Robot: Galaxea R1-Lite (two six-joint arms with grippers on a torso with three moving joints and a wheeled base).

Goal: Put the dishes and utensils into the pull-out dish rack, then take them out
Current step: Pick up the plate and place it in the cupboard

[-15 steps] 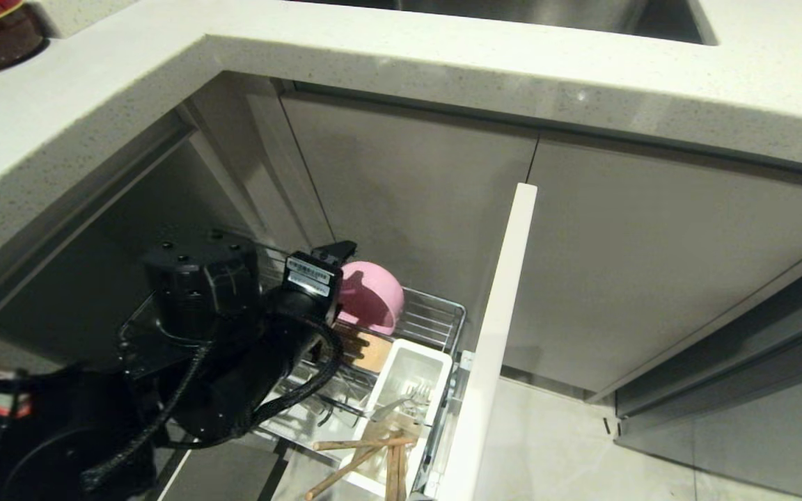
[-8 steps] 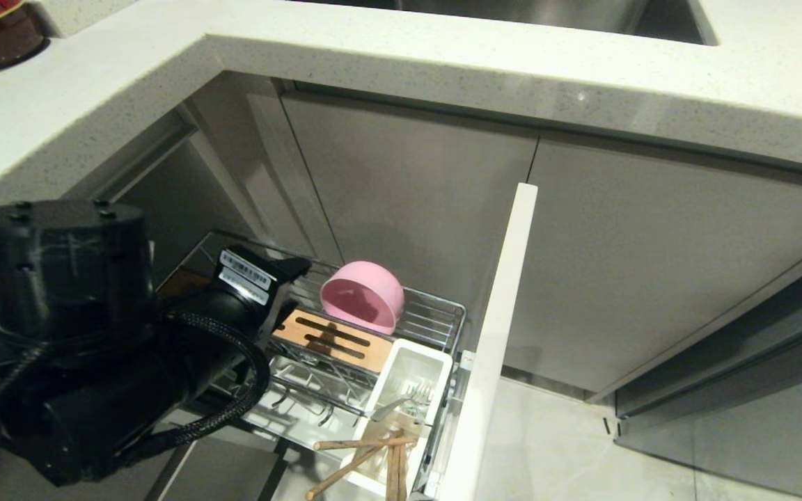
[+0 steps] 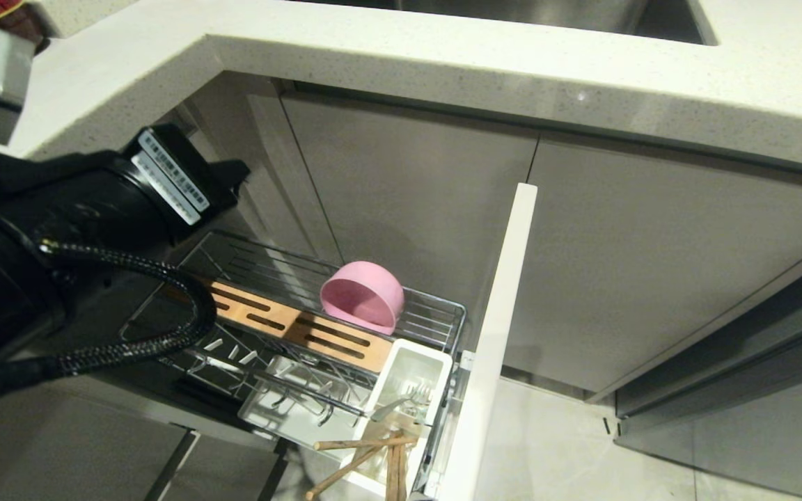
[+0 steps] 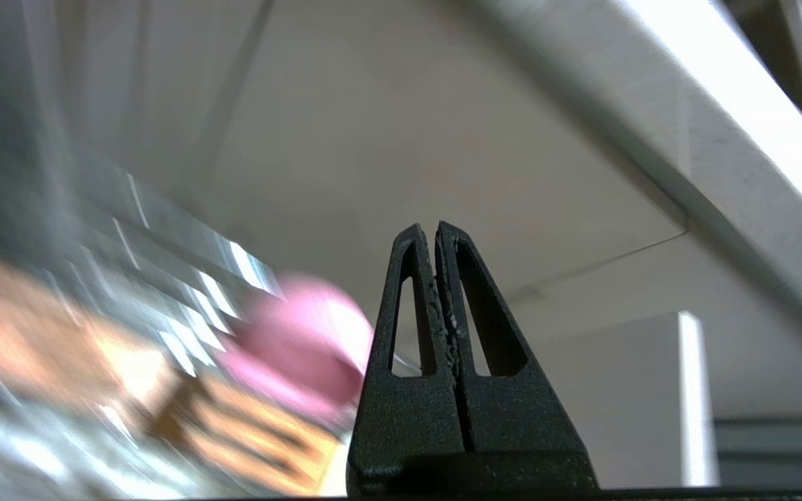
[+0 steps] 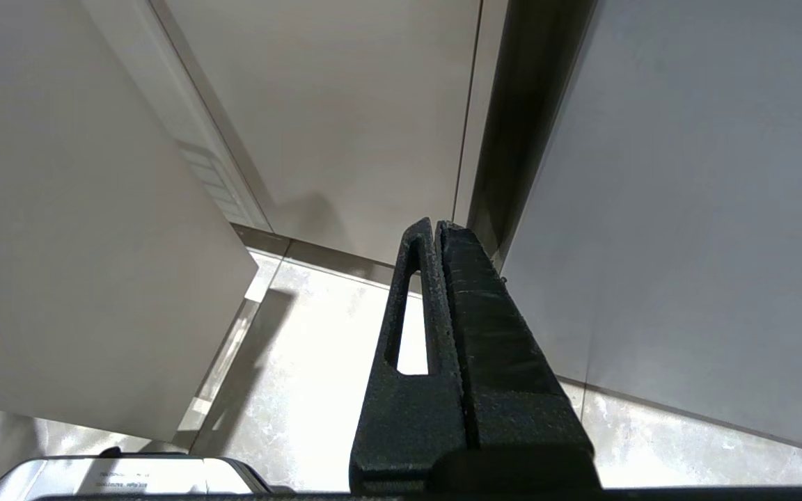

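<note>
- My left claw [image 4: 436, 233] has its two fingers pressed together with nothing between them; in the head view its black tip [image 3: 230, 177] sits up under the counter [image 3: 443, 62] edge, above the far left corner of the pull-out dish rack [image 3: 436, 316].
- The pink bowl [image 3: 363, 296] lies tipped on its side on the wire bars at the far side of the rack, its opening facing me, just behind the slotted wooden strip [image 3: 289, 323]. It is well apart from the left claw, below it and off to the right; from the left wrist camera the bowl [image 4: 303, 348] shows as a pink blur beside the closed fingers.
- The white utensil cup [image 3: 408, 379] stands at the rack's right end, against the white panel front [image 3: 502, 334]. The silver fork [image 3: 397, 405] lies in it, tines up.
- The wooden chopsticks [image 3: 366, 456] rest crossed over the near end of the cup, at the rack's near right corner, far from either claw.
- The plate prongs [image 3: 282, 376] stand bare in the near part of the rack.
- My right claw [image 5: 436, 226] is together too, holding nothing, hanging by the grey cabinet fronts [image 5: 686, 209] over the pale floor [image 5: 317, 334], outside the head view.
</note>
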